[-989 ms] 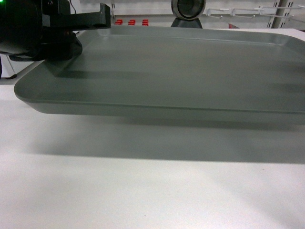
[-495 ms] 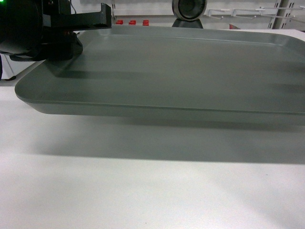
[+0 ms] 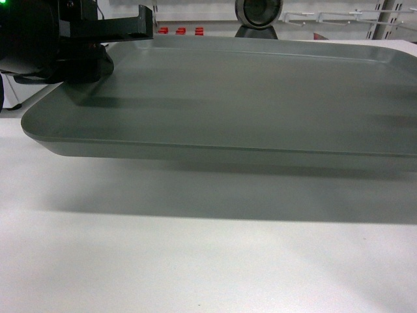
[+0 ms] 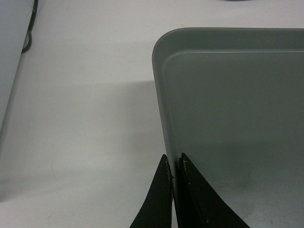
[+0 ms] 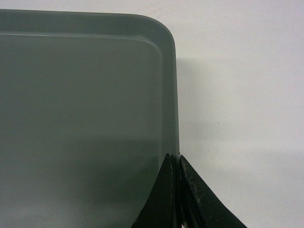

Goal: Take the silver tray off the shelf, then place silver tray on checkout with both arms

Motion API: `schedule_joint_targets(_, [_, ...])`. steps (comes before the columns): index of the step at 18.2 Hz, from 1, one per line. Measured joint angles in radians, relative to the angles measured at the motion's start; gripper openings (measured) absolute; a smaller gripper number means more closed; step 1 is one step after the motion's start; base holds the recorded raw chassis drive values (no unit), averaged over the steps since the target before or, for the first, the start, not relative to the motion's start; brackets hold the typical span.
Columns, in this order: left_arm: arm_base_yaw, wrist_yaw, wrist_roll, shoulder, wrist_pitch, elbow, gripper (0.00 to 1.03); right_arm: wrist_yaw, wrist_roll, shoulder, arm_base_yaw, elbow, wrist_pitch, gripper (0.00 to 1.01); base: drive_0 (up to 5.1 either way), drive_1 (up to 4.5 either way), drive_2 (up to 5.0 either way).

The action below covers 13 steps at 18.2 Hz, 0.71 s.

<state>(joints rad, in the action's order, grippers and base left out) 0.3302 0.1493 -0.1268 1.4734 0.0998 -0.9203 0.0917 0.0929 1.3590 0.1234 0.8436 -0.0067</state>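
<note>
The silver tray [image 3: 247,91] hangs level a little above the white checkout [image 3: 195,261] and casts a broad shadow on it. My left gripper [image 3: 98,52] is at the top left of the head view, shut on the tray's left rim. In the left wrist view its jaws [image 4: 173,161] pinch the rim, one finger inside the tray [image 4: 237,118] and one outside. My right gripper [image 5: 175,159] is shut the same way on the right rim of the tray [image 5: 80,118]. It lies outside the head view. The shelf is partly in view.
Behind the tray stand a round silver and black device [image 3: 258,13], small red items [image 3: 180,30] and white hook rails [image 3: 339,16]. A black cable [image 4: 29,28] runs along the counter's left side. White counter [image 5: 237,95] extends to the right of the tray.
The tray and my left gripper have not moved. Both grips on the rims are unchanged.
</note>
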Motion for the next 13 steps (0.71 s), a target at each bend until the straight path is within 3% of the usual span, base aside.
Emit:
schedule_joint_targets(4, [0.000,0.000,0.000,0.000,0.000,0.000,0.03,-0.002,-0.002,0.000,0.000,-0.004,0.024,0.02,0.0,0.00,0.0])
schedule_joint_targets(5, [0.000,0.009,-0.005,0.000,0.006,0.000,0.03,-0.010,-0.009,0.000,0.000,-0.070,0.227,0.02,0.0,0.00,0.0])
schedule_joint_targets(6, [-0.001,0.008,-0.006,0.000,0.008,0.000,0.03,-0.013,-0.012,0.002,0.000,-0.095,0.291,0.02,0.0,0.00,0.0])
schedule_joint_targets(7, [0.009,0.053,-0.008,0.004,0.042,0.003,0.03,-0.019,-0.012,0.009,0.000,-0.105,0.327,0.02,0.0,0.00,0.0])
schedule_joint_targets(9, [0.050,0.251,-0.006,0.039,0.138,-0.005,0.03,-0.018,-0.014,0.027,0.000,-0.103,0.360,0.02,0.0,0.00,0.0])
schedule_joint_targets(10, [0.068,0.318,-0.002,0.058,0.138,-0.023,0.03,-0.022,-0.014,0.034,-0.004,-0.101,0.354,0.02,0.0,0.00,0.0])
schedule_joint_targets(11, [0.078,0.355,0.002,0.098,0.119,-0.050,0.03,-0.039,-0.014,0.053,-0.021,-0.100,0.353,0.02,0.0,0.00,0.0])
schedule_joint_targets(12, [0.085,0.341,0.009,0.209,0.116,-0.119,0.03,-0.041,-0.027,0.124,-0.046,-0.068,0.360,0.02,0.0,0.00,0.0])
schedule_joint_targets(13, [0.085,0.345,0.007,0.280,0.093,-0.190,0.03,-0.040,-0.071,0.209,-0.061,0.009,0.375,0.02,0.0,0.00,0.0])
